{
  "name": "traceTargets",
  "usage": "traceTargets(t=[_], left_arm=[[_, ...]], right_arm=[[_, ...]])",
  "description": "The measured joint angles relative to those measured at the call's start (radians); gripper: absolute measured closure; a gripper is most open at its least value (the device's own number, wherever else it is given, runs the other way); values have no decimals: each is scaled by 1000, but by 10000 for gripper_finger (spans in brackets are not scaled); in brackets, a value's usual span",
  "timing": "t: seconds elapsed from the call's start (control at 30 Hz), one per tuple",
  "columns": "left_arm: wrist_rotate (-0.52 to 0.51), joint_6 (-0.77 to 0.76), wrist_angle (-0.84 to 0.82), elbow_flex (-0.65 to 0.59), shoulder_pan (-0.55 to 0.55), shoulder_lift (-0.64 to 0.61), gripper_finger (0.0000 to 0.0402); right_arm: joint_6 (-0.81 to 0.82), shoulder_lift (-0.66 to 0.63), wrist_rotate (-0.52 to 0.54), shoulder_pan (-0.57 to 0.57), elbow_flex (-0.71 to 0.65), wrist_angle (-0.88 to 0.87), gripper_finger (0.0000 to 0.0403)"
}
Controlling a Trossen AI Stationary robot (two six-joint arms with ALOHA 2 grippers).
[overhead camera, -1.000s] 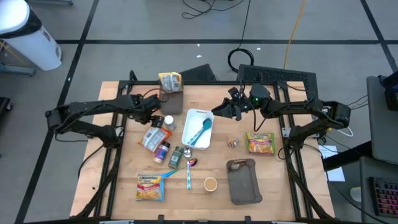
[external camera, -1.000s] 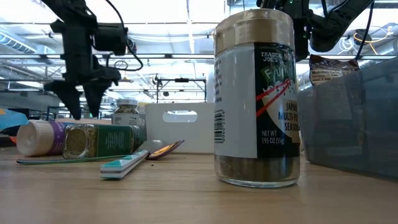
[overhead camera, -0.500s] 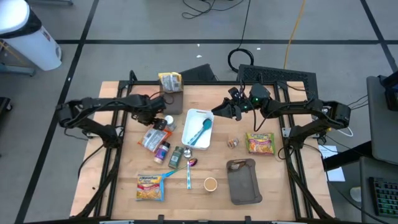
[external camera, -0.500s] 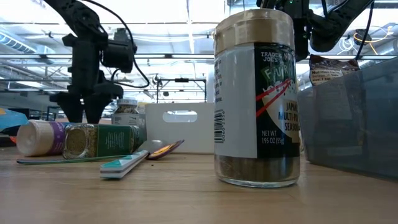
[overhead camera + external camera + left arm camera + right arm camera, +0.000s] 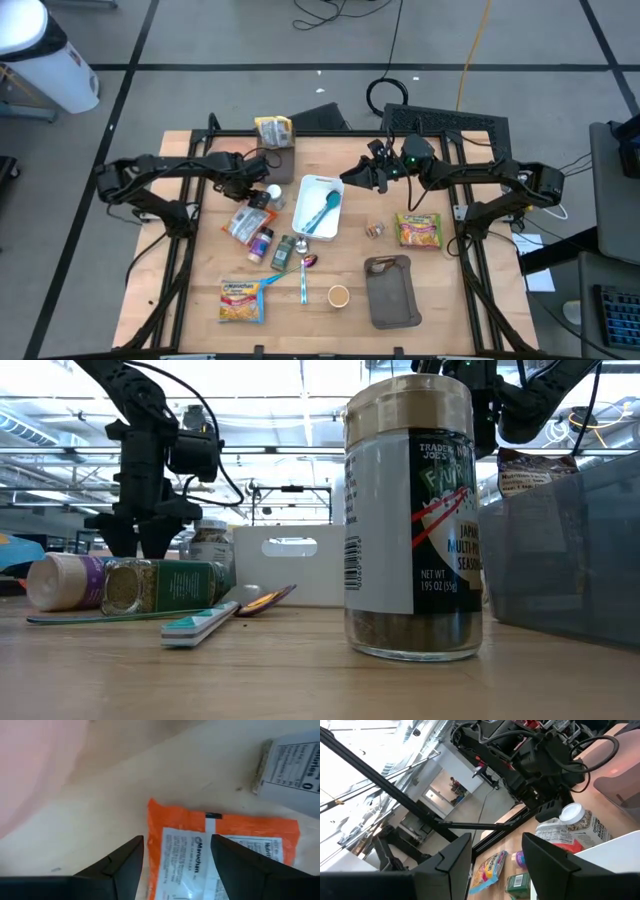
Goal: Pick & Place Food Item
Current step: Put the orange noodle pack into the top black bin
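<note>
A wooden counter (image 5: 440,290) seen from above holds scattered groceries and two dark robot arms.

The task's thing appears to be a flat orange ramen packet (image 5: 225,855) with a white printed panel and a small black mark at its sealed upper edge. It lies on the counter left of the centre, beside a jar with a white nutrition label (image 5: 292,770). In the high view the packet (image 5: 243,222) rests just below the left gripper (image 5: 262,190), and in the left wrist view the jaws stand apart on either side of the packet's top edge, holding nothing.

The right gripper (image 5: 352,176) hangs above the counter near the upper edge of the white tray (image 5: 307,212), well apart from the packet. Its jaws are parted and empty in the right wrist view.

Counted in the high view:
- Three ramen packets: the orange one, a yellow and blue one (image 5: 241,299) near the front left, and a green and red one (image 5: 418,229) on the right.
- One white tray, holding one teal spoon (image 5: 322,209).
- One grey bin (image 5: 277,157) at the back, with one snack bag (image 5: 272,129) in it.
- One dark grey tray (image 5: 392,293).
- One silver spoon with a white and teal handle.
- Several spice jars, including a tall one (image 5: 414,520) close in the low view.
</note>
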Motion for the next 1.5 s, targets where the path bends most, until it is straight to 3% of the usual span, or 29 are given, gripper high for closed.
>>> traceTargets(t=[0.6, 1.0, 1.5], left_arm=[[-31, 22, -6, -2, -6, 1, 165], [-69, 178, -65, -8, -6, -21, 165], [-7, 165, -51, -11, -23, -2, 165]], right_arm=[[0, 0, 0, 0, 0, 1, 234], [16, 0, 0, 6, 0, 2, 234], [15, 0, 0, 10, 0, 2, 234]])
